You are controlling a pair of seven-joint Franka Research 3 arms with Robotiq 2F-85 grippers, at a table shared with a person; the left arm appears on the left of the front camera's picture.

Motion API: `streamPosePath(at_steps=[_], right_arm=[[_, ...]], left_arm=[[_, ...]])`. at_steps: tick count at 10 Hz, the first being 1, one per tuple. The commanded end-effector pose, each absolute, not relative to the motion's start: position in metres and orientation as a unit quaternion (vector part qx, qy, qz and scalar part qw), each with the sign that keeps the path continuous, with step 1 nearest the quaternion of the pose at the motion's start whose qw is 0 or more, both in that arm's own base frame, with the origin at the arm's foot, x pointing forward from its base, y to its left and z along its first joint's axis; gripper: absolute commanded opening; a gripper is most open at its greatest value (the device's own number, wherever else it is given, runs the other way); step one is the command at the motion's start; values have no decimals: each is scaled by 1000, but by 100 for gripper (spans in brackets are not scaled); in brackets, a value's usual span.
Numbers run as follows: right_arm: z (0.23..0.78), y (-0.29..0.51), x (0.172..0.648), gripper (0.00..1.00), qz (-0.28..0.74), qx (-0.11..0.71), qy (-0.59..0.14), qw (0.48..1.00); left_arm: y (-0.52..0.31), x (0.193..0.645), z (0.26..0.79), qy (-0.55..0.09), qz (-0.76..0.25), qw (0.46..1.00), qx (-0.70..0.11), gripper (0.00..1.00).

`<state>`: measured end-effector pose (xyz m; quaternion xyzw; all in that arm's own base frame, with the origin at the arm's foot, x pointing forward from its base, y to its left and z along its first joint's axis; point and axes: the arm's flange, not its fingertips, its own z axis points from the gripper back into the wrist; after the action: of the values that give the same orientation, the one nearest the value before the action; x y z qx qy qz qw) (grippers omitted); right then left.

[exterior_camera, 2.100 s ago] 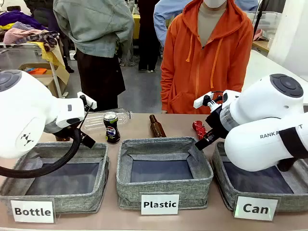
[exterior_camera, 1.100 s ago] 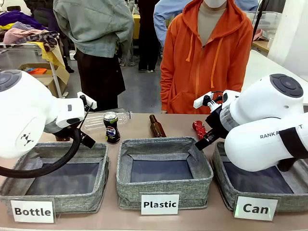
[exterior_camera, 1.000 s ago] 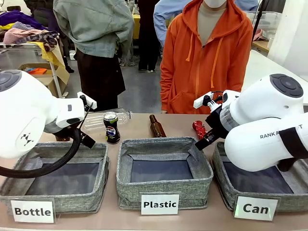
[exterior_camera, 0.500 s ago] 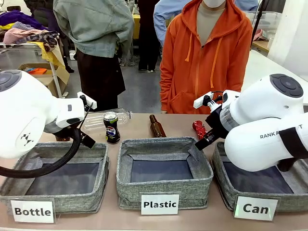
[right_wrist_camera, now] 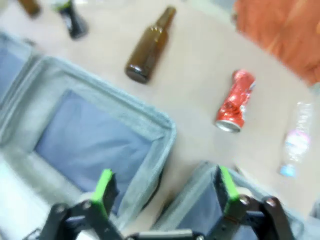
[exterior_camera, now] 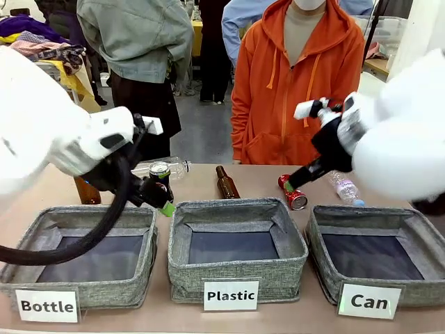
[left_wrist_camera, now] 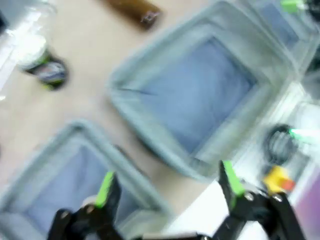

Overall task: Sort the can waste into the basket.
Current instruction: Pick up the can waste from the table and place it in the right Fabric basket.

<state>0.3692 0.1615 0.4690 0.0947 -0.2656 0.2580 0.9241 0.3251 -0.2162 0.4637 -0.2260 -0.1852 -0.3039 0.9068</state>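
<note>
Right wrist view: the right gripper (right_wrist_camera: 165, 189) has its fingers apart and empty over the basket (right_wrist_camera: 198, 171) rim, while the red can (right_wrist_camera: 235, 101) lies toward the table (right_wrist_camera: 190, 60)'s far edge, where a glancing touch could roll it away.

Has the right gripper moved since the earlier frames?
Yes. The right gripper moved up in the picture, from the Plastic basket's far right corner to beside the red can.

Left basket (exterior_camera: 104, 289) "Bottle", middle basket (exterior_camera: 278, 275) "Plastic", right basket (exterior_camera: 419, 296) "Can".
</note>
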Motion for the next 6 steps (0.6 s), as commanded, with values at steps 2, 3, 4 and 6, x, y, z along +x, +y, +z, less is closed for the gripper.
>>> streamPosePath(at_steps=[2,3,4,6], right_arm=[[534,103,356,100,74,244,-151,955],[545,60,355,100,72,325,-118,936],[547,12,357,100,17,394,-119,911],[524,-93,365,100,-114,542,-130,822]], left_arm=[[-126,315,527,-61,-312,870,-377,100],[-77,305,539,-86,-301,845,-433,100],[-24,295,541,-135,-255,833,-472,100],[60,296,509,-195,-127,811,-537,100]])
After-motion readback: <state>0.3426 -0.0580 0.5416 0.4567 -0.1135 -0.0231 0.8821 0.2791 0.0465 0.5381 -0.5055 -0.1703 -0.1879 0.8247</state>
